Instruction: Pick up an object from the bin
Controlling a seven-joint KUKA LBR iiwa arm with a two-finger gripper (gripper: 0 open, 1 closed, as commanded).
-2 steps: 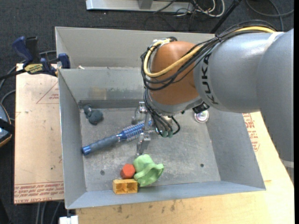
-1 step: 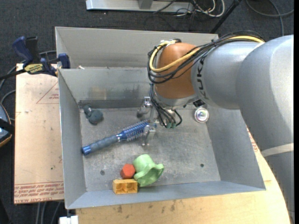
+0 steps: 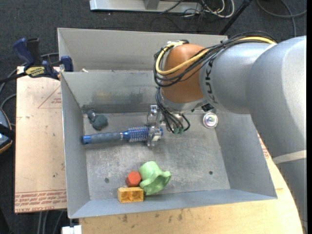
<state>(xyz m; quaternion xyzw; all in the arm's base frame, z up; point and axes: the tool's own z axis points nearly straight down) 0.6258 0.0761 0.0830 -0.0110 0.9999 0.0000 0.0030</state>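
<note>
My gripper (image 3: pixel 155 126) is at the bristle end of the blue brush (image 3: pixel 105 138) lying across the middle of the bin (image 3: pixel 73 130), and though I cannot tell how wide my jaws stand, a grip so far off-centre could let the long handle droop and slip out.

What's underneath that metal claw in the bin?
The bristled end of a blue brush lies under the gripper. Its very tip is covered, so contact cannot be judged.

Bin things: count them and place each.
6: blue brush mid-left by the gripper, grey lump far left, silver disc right, green piece, red piece and yellow block at the front. The arm may hide more.
</note>
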